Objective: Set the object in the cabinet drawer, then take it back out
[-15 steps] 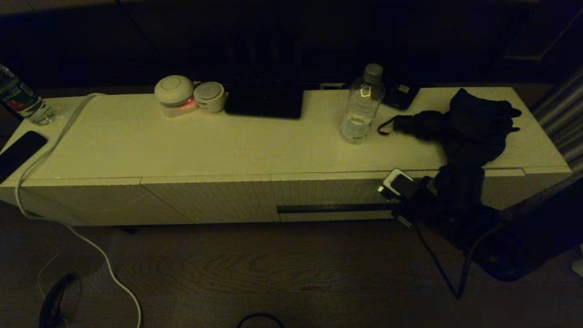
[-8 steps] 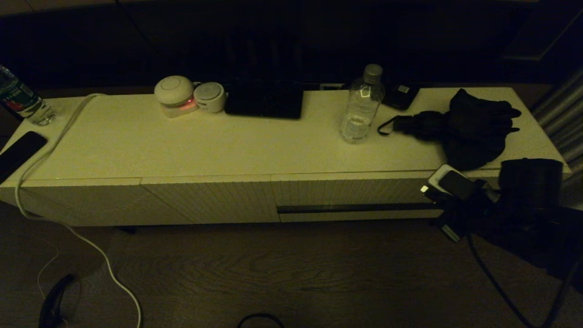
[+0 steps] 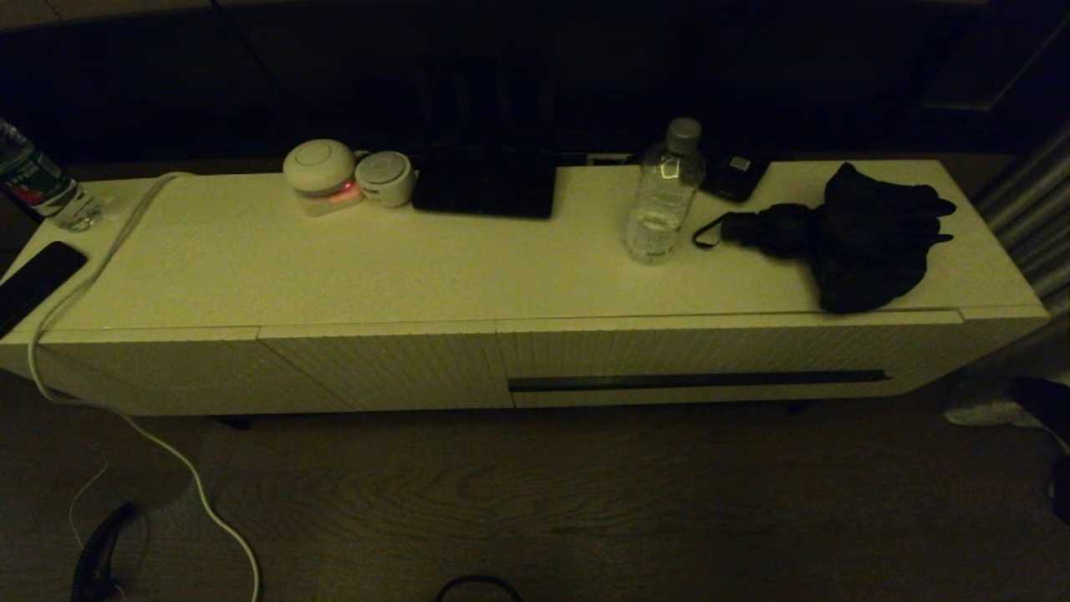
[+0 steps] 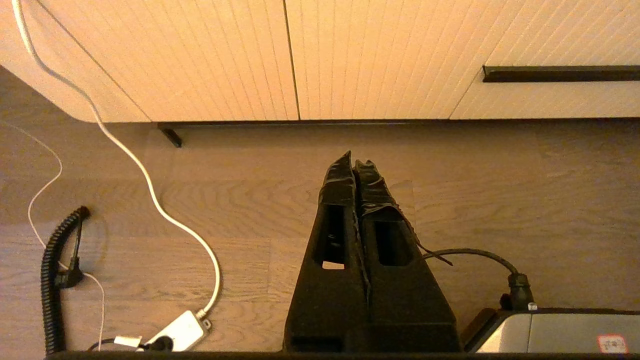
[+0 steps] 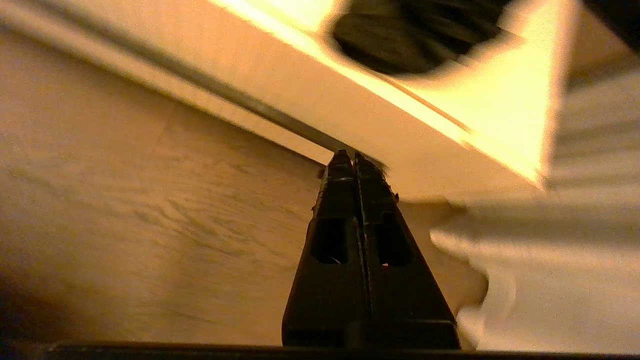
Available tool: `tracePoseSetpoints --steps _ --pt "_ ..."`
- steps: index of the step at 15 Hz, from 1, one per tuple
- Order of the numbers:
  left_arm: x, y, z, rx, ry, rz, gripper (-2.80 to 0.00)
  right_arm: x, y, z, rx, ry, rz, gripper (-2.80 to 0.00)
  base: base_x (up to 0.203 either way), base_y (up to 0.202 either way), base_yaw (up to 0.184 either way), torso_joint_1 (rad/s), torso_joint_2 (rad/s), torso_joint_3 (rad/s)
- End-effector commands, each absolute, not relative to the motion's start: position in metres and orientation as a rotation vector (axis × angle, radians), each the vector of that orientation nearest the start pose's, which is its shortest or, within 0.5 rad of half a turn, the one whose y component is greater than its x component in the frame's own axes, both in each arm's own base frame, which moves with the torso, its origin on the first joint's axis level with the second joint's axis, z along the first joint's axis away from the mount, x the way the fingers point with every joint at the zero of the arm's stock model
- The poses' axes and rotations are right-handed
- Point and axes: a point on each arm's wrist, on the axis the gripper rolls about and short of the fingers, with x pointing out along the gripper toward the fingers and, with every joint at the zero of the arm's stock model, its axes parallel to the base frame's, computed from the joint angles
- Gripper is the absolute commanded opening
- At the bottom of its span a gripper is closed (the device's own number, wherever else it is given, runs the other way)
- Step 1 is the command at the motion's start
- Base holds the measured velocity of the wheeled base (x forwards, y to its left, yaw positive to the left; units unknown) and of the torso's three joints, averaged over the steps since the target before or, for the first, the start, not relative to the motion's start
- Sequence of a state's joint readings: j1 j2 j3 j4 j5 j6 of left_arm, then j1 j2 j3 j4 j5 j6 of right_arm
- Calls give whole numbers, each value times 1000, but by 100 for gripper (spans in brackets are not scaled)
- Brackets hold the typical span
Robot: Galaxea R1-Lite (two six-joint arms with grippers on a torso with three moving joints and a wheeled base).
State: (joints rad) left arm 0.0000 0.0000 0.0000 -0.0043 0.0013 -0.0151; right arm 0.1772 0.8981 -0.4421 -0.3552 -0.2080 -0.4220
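Note:
The cabinet drawer is pushed closed, its dark handle strip unobstructed; the strip also shows in the left wrist view and the right wrist view. On the cabinet top above it stand a clear plastic bottle and a black, loosely folded umbrella; which is the object I cannot tell. My right gripper is shut and empty, raised high in front of the cabinet's right end. My left gripper is shut and empty over the floor. Neither shows clearly in the head view.
A white cable hangs from the cabinet's left end to a plug block on the floor beside a coiled black cord. A phone, another bottle, two round white devices and a dark box sit on top. Pale cloth hangs right.
My right arm, in front of the drawer's right end a second ago, swung away to the right and almost left the head view. The drawer stayed closed.

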Motion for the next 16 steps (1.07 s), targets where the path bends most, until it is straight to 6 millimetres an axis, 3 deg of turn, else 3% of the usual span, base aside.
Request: tracePoseSetpoints --steps 1,3,5,8,12,16 --pt "-23 0 75 -15 -5 1 -280 25 -2 220 -327 -2 -83 -280 0 0 0 0 0 0" --pt "-23 0 76 -15 -6 1 -280 -16 -7 204 -266 27 -106 -280 0 0 0 0 0 0" --pt "-23 0 76 -15 -4 2 -280 -33 -9 190 -88 76 -141 -280 0 0 0 0 0 0" --pt "-23 0 75 -15 -5 1 -280 -28 -8 157 75 248 -174 -280 0 0 0 0 0 0" --pt "-23 0 76 -15 -6 1 -280 -28 -11 161 69 288 -48 -280 0 0 0 0 0 0" --pt "-23 0 76 -15 -5 1 -280 -29 -6 151 91 304 -120 -280 0 0 0 0 0 0"
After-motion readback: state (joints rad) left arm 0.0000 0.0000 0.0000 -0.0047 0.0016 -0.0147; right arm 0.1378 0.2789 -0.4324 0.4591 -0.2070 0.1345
